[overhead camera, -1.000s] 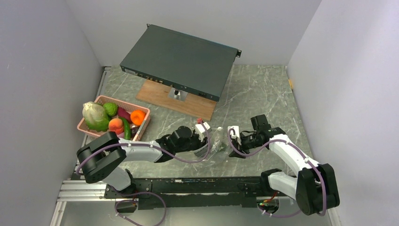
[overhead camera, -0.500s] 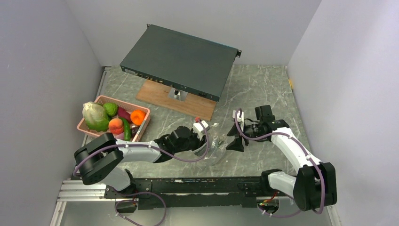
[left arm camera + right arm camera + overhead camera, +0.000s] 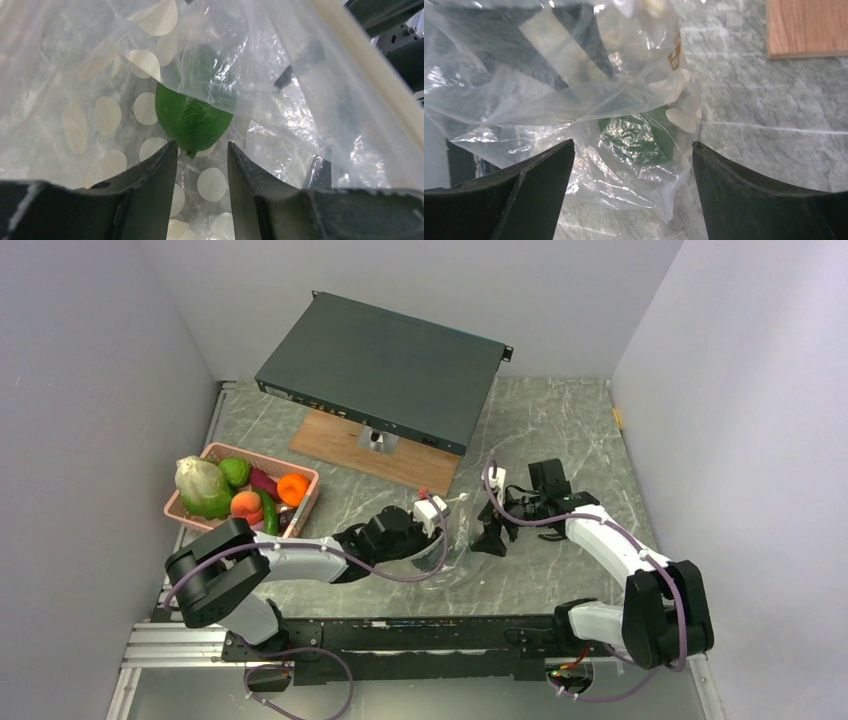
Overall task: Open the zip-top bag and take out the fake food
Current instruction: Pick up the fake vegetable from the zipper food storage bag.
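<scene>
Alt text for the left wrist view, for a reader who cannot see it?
A green, rounded plastic fruit lies inside a clear, crinkly plastic bag with white dots, which fills the view. Two dark fingers of the left hand, slightly apart, frame the fruit's tip from below.

left fingers [image 3: 150, 192] narrowly parted, right fingers [image 3: 526, 192] spread wide

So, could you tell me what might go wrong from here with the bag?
1. The left gripper points its narrow gap at the green fruit, which a fold of the zip-top bag partly covers. Closing could pinch film along with it, or squirt the round fruit away.
2. The right gripper hangs open over the bag, gripping nothing, so the loose bag may drag along when the fruit is pulled.
</scene>
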Robot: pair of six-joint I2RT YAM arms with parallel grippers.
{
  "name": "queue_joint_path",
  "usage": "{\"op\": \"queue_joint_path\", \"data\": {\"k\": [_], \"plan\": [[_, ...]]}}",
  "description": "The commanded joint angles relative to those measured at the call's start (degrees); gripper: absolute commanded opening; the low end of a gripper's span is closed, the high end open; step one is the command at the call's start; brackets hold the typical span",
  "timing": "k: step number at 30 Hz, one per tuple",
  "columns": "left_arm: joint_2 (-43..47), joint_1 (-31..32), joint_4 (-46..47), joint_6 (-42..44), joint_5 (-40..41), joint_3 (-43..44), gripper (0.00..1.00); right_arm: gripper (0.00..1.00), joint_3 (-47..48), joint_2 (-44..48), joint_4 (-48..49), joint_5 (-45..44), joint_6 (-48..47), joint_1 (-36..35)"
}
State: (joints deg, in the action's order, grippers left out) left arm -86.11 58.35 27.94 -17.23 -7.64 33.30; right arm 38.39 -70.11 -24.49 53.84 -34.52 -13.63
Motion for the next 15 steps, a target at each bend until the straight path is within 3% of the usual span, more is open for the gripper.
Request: {"op": "queue_joint_path", "data": {"k": [1, 12, 15], "plan": [[-1.1, -0.1, 1.1, 1.0, 0.4, 3.2, 0.46, 0.87, -1.7, -0.7, 1.6, -6.5, -4.6, -1.0], [-4.2, -1.1, 2.8, -1.4, -1.3, 4.6, 0.48, 0.54, -1.1, -8.2, -0.1, -11.6, -13.6, -6.0], [-5.3, -1.2, 4.0, -1.9, -1.8, 4.7, 0.52, 0.41, -0.3, -9.2, -0.5, -11.3, -14.4, -7.0]]}}
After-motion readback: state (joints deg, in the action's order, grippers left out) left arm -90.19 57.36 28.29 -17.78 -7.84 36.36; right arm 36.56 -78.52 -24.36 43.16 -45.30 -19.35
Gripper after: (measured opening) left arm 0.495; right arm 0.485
